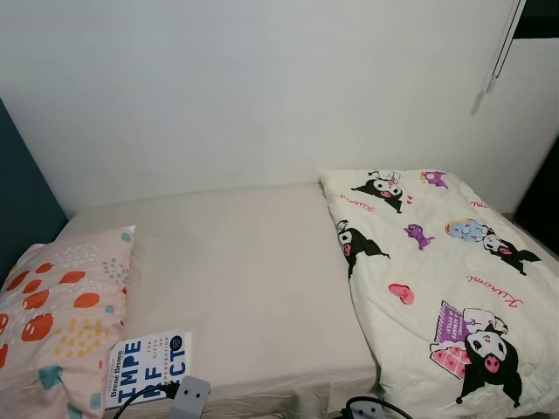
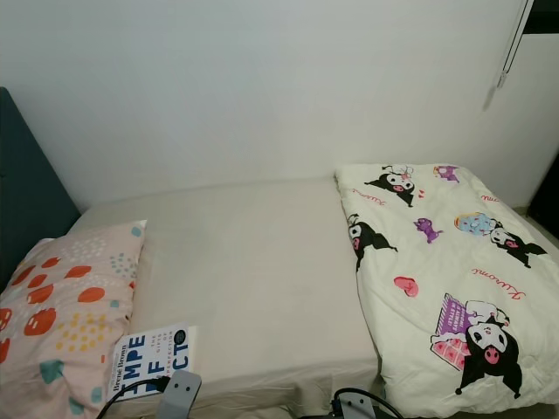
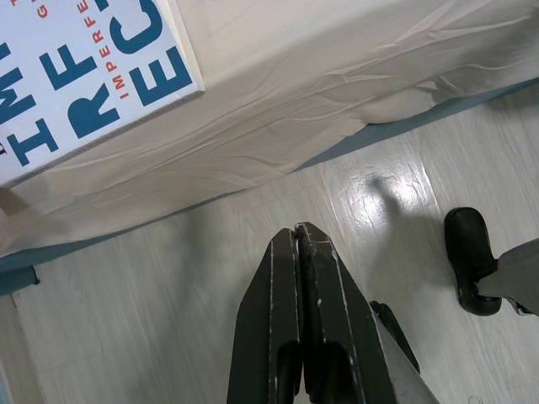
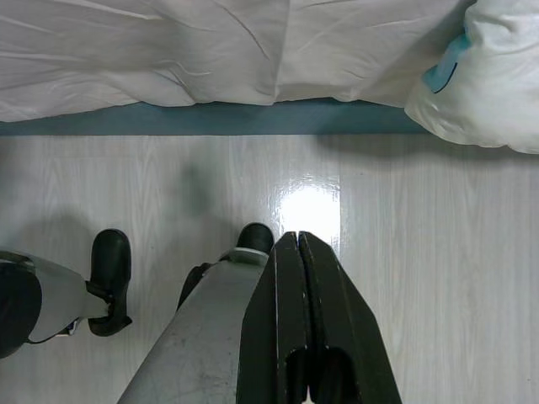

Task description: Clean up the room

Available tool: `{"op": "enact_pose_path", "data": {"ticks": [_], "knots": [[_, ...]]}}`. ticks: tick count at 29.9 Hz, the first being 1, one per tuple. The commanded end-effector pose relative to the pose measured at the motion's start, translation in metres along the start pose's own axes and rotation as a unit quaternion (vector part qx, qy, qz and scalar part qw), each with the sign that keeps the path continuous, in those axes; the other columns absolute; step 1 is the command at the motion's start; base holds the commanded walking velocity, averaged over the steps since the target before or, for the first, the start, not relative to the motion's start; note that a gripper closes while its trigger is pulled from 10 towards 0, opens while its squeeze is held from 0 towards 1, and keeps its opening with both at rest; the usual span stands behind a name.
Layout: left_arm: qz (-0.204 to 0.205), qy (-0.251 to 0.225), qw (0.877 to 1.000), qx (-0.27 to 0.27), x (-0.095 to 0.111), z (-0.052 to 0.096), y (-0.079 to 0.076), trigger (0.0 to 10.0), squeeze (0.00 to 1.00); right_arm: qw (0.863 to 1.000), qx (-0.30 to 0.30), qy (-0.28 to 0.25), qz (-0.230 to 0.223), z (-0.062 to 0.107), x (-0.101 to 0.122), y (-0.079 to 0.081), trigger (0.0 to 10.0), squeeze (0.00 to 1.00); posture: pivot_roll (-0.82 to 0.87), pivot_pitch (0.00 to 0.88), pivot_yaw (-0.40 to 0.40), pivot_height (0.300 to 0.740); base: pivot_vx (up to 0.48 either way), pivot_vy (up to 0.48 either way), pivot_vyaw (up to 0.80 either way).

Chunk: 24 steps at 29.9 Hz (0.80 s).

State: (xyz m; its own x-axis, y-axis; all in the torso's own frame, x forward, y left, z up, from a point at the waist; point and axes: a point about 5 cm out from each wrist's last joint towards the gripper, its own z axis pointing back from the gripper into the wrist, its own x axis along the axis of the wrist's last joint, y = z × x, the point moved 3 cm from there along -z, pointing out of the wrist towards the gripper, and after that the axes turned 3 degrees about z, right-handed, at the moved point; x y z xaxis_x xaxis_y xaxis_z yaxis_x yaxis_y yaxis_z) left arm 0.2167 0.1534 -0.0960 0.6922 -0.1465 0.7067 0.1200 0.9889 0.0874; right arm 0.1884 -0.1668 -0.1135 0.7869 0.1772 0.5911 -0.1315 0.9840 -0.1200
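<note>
A bed (image 1: pixel 244 279) with a cream sheet stands before me against a white wall. A white book with blue letters (image 1: pixel 148 365) lies at the bed's near edge, beside a pink pillow with orange dots (image 1: pixel 57 319) on the left. A folded cartoon-print blanket (image 1: pixel 445 279) covers the bed's right end. My left gripper (image 3: pixel 298 231) hangs shut over the floor below the book. My right gripper (image 4: pixel 296 239) hangs shut above the floor by the bed's side.
A dark blue headboard (image 1: pixel 22 209) rises at the left. A blind cord (image 1: pixel 502 52) hangs at the upper right. Pale wood floor (image 4: pixel 421 252) runs along the bed, with my black feet (image 3: pixel 472 257) on it.
</note>
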Motion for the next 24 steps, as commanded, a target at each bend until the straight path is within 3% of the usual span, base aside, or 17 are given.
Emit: {"op": "enact_pose_path", "data": {"ticks": [1, 14, 24], "knots": [[-0.001, 0.009, 1.000, -0.001, -0.0054, 0.0012, -0.0018, 10.0, 0.00, 1.000, 0.001, -0.004, -0.010, 0.0002, 0.0005, 0.0004, 10.0, 0.00, 0.01, 0.000, 0.009, 0.740, 0.000, 0.000, 0.00], [-0.003, 0.008, 1.000, 0.000, -0.0033, 0.0004, -0.0012, 10.0, 0.00, 0.999, 0.026, -0.004, -0.038, 0.0003, 0.0004, 0.0046, 10.0, 0.00, 0.01, 0.000, 0.010, 0.740, 0.000, 0.000, 0.00], [-0.001, 0.009, 1.000, 0.000, -0.0044, 0.0007, -0.0027, 10.0, 0.00, 0.999, 0.034, 0.005, -0.009, 0.0004, -0.0020, 0.0057, 10.0, 0.00, 0.02, 0.000, 0.002, 0.740, 0.000, 0.000, 0.00]]}}
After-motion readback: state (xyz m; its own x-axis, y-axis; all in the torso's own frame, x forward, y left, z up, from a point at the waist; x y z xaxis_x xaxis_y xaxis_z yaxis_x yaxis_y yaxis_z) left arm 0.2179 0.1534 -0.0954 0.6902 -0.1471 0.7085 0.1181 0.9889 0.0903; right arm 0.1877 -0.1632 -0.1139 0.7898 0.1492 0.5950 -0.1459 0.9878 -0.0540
